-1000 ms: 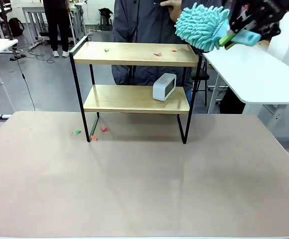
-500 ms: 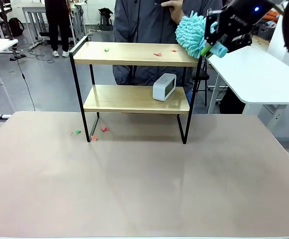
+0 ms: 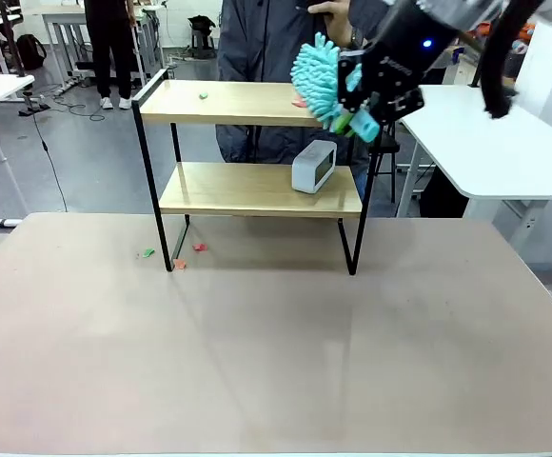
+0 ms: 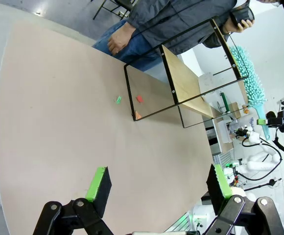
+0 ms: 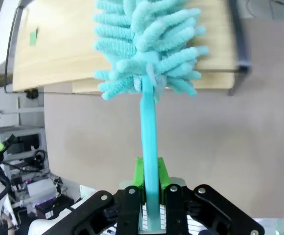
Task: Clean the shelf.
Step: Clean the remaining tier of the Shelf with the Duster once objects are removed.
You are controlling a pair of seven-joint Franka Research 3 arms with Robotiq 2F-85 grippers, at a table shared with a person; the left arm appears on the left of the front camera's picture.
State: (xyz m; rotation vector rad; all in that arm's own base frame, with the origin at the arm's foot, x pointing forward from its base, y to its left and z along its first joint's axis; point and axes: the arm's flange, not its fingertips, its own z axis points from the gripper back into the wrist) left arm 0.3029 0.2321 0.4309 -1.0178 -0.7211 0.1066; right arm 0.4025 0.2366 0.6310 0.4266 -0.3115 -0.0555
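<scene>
The right wrist view is showing us the right gripper (image 5: 149, 178) clamped on the handle of the teal duster (image 5: 147, 44). The left wrist view is showing the left gripper (image 4: 156, 183), fingers apart, above the bare table (image 4: 59, 122). The shelf (image 3: 247, 103) is standing at the table's far middle. The duster head is hanging over the top board's right end, with board lying open leftward to a green scrap (image 3: 203, 94). A second ago we were seeing the head beyond that end.
</scene>
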